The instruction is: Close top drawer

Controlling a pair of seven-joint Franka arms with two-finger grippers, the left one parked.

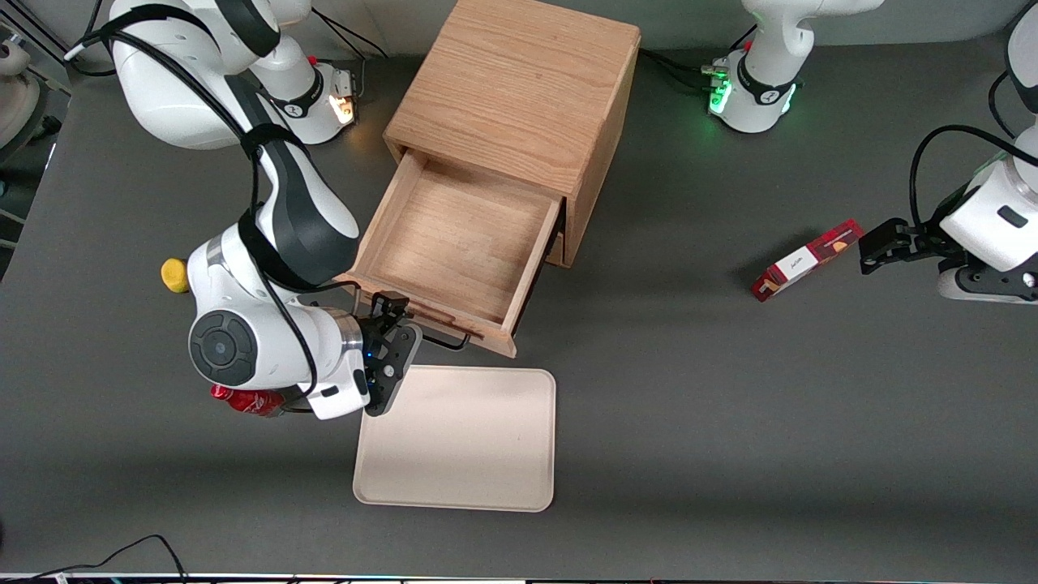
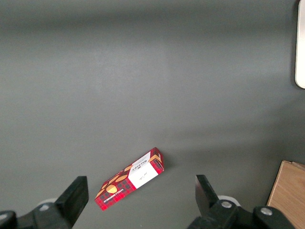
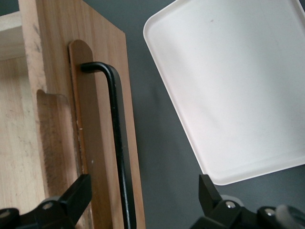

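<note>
The cream tray (image 1: 470, 442) lay flat on the gray table (image 1: 730, 422), closest to the front camera.

Just past its edge, farther from the camera, was the top drawer (image 1: 454, 243). It was pulled far out of the wooden cabinet (image 1: 519, 97), and its inside looked bare. Its flat front faced the tray, with a black wire handle (image 3: 119, 152) running along it.

The gripper (image 1: 395, 347) was at the drawer front, at the end of the handle nearer the working arm's side, between the drawer and a corner of the tray. Its fingers (image 3: 209, 193) were spread wide, holding nothing, and the handle showed in the gap between them.

A small yellow thing (image 1: 173, 275) and a red thing (image 1: 243, 400) peeked out from under the working arm.

A red box (image 1: 805, 260) lay well apart, toward the parked arm's end of the table.
</note>
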